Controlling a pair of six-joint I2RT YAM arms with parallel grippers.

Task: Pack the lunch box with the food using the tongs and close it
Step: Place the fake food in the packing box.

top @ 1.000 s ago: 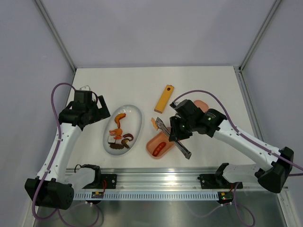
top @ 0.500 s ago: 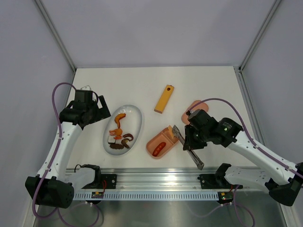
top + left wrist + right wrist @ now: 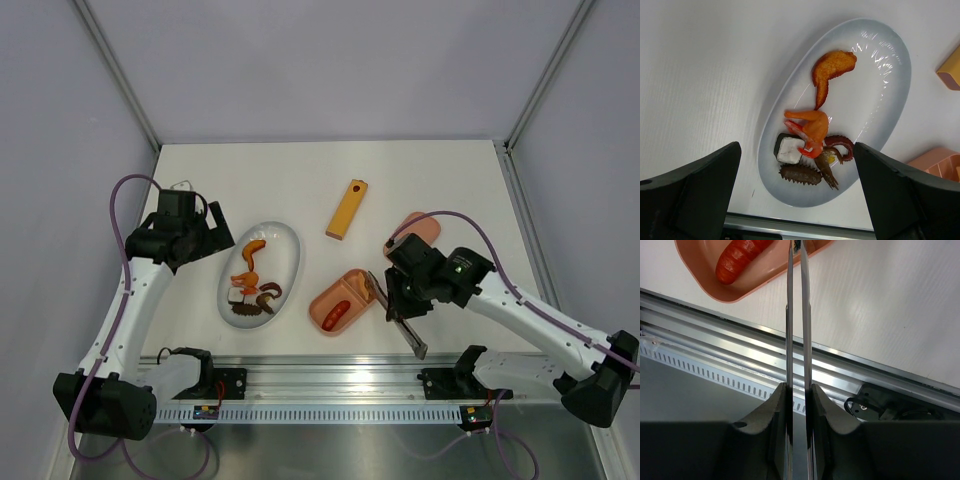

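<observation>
While you look from above, your left gripper [image 3: 203, 240] hangs at the plate's [image 3: 285, 240] left rim, jaws spread wide. Your right gripper [image 3: 394, 300] is clamped on the tongs [image 3: 413, 340], whose tips reach the box's [image 3: 324, 298] right edge. One sausage [image 3: 337, 314] lies in the box, and the lid [image 3: 416, 222] sits behind the right arm.

Left wrist: the other food [image 3: 810, 125] lies on the plate, between the parted fingers [image 3: 695, 200].

Right wrist: the tongs' arms run nearly together up to the box rim.

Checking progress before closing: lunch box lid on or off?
Off. The lunch box sits open with a red sausage inside; the lid lies apart, farther back on the right.
</observation>
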